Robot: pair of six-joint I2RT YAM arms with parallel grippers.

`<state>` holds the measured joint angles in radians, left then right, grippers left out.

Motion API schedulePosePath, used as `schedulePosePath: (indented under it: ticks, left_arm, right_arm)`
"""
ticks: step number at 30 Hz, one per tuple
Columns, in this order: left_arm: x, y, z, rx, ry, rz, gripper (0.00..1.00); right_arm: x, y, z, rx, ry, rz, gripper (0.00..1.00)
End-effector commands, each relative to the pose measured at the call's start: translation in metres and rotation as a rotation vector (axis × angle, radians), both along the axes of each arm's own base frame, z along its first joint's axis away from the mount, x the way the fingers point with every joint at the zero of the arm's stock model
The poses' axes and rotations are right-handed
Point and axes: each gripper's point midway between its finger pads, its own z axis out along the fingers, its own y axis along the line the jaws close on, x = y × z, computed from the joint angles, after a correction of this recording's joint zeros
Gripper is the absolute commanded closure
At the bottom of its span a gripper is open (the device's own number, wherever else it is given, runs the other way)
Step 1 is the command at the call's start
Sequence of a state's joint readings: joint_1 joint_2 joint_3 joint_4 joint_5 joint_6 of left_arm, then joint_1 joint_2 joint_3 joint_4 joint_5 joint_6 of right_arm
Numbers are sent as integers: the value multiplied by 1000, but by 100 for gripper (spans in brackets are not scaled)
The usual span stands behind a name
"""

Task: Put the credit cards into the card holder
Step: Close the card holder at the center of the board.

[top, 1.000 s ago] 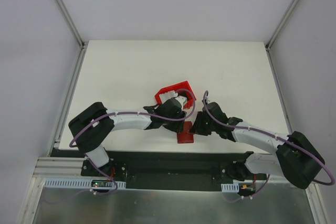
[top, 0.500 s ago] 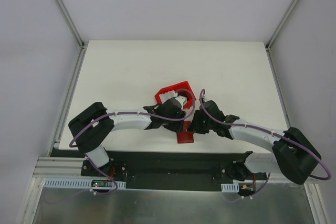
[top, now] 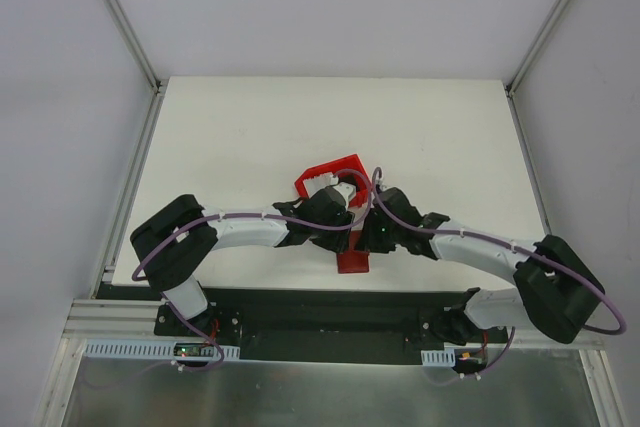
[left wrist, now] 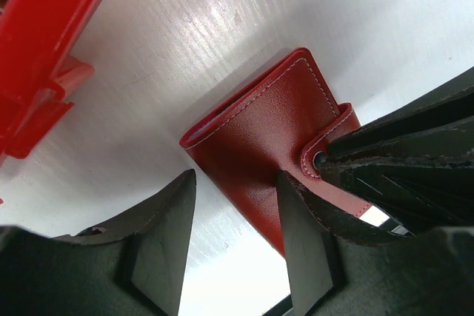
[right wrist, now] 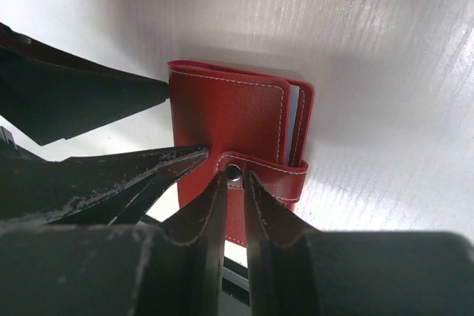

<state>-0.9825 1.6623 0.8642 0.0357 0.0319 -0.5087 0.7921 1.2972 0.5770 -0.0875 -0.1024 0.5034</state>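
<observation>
The card holder point(top: 352, 261) is a closed red wallet lying near the table's front edge, with its tab point(right wrist: 274, 172) snapped over the cover. My right gripper point(right wrist: 235, 177) has its fingers almost together, the tips pinched at the snap end of the tab. My left gripper point(left wrist: 237, 179) is open and straddles the wallet's left corner point(left wrist: 222, 146). One of its fingers point(right wrist: 133, 175) rests on the cover and the other point(right wrist: 81, 98) stands beside the edge. In the top view both grippers meet over the wallet. A pale edge, likely of a credit card, shows between the wallet's covers.
An open-topped red plastic bin point(top: 327, 167) stands just behind the wallet, and its wall point(left wrist: 44, 27) fills the left wrist view's top left. The black base rail point(top: 320, 312) runs close below the wallet. White walls enclose the table.
My right arm has swung left and its elbow has dropped toward the wallet, while its gripper stayed at the tab. The left arm and the wallet have not moved.
</observation>
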Motion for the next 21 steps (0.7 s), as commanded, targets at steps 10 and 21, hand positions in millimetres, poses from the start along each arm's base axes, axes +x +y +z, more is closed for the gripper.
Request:
schedulePosePath:
  ticks: [10,21]
  left_arm:
    - [-6,7,-3,-3,12,47,53]
    - [-7,6,-1,-56,25,91,53]
  right_arm:
    - [-7,-6,-17,-155,40,51,86]
    - [-17,-22,-35,-283,128,46,89]
